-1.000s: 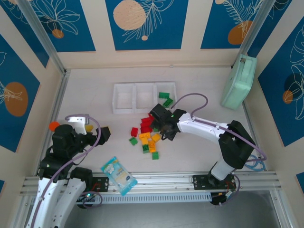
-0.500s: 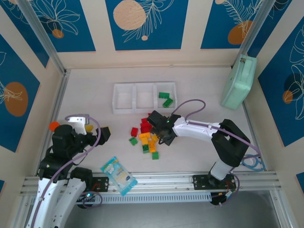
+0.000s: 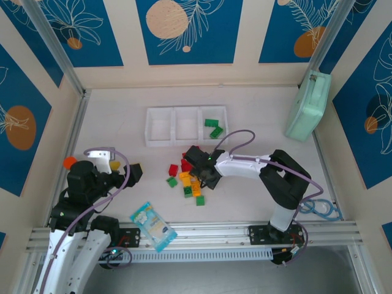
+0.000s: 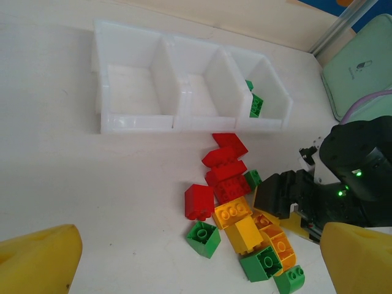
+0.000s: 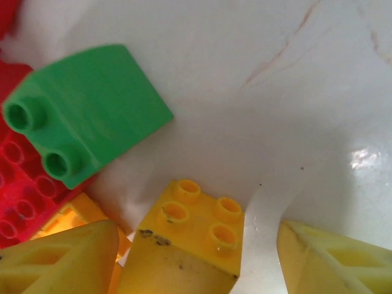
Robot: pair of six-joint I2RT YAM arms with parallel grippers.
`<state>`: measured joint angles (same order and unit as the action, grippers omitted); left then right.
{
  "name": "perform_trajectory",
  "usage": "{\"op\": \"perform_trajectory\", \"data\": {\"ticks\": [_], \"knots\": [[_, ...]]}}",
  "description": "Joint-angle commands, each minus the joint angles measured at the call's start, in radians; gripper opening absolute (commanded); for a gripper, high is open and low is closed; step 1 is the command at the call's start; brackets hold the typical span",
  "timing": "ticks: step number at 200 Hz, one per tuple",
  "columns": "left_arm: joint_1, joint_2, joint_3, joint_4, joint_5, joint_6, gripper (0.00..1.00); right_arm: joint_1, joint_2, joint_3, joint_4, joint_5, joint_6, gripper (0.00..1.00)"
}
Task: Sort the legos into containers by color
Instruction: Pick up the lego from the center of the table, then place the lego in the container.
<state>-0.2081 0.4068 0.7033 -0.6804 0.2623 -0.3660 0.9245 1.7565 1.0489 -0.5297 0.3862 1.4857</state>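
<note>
Fingers [image 5: 55,260] of my right gripper [image 5: 196,254] stand one on each side of a yellow brick [image 5: 187,236]. They are partly open. One finger is right up against the brick. I can see a strip of white table between the brick and the other finger, so the brick is not squeezed. A green brick [image 5: 86,110] lies just past the yellow one, with its two bumps pointing sideways. It touches a red brick [image 5: 18,184] at the edge of the wrist picture.

From above, I see this gripper low down at the right side of the pile of legos [image 3: 184,177]. The pile lies in the middle of the table [image 3: 257,122]. It has red, yellow and green bricks packed close together. The red ones are at the end nearest the tray [image 3: 159,130], and the yellow and green ones are nearer to me.

The white tray lies just behind the pile. It has three square boxes in a row. Two green pieces [image 3: 213,127] are in the right box.

My left gripper [image 3: 125,169] hangs well off to the left of the pile. It is wide open and holds nothing.

A blue-and-white snack packet [image 3: 153,226] lies near the front edge of the table. A mint-green case [image 3: 308,105] leans at the far right corner.
</note>
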Motion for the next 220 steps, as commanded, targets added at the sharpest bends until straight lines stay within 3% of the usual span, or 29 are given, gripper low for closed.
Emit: {"op": "perform_trajectory", "data": {"ticks": [1, 109, 167, 192, 220], "knots": [[-0.006, -0.018, -0.009, 0.018, 0.024, 0.01, 0.99, 0.007, 0.026, 0.022, 0.032, -0.028, -0.033, 0.65], [-0.006, -0.016, -0.011, 0.021, 0.028, 0.008, 0.99, -0.004, -0.009, 0.044, 0.019, 0.039, -0.195, 0.35], [-0.005, -0.017, -0.01, 0.021, 0.027, 0.008, 0.99, 0.015, -0.135, 0.152, 0.104, 0.122, -0.616, 0.33], [-0.006, -0.016, -0.01, 0.022, 0.031, 0.009, 0.99, -0.048, -0.11, 0.258, 0.155, 0.044, -0.819, 0.33], [-0.005, -0.019, -0.011, 0.023, 0.038, 0.01, 0.99, -0.146, 0.016, 0.445, 0.125, -0.099, -0.977, 0.33]]}}
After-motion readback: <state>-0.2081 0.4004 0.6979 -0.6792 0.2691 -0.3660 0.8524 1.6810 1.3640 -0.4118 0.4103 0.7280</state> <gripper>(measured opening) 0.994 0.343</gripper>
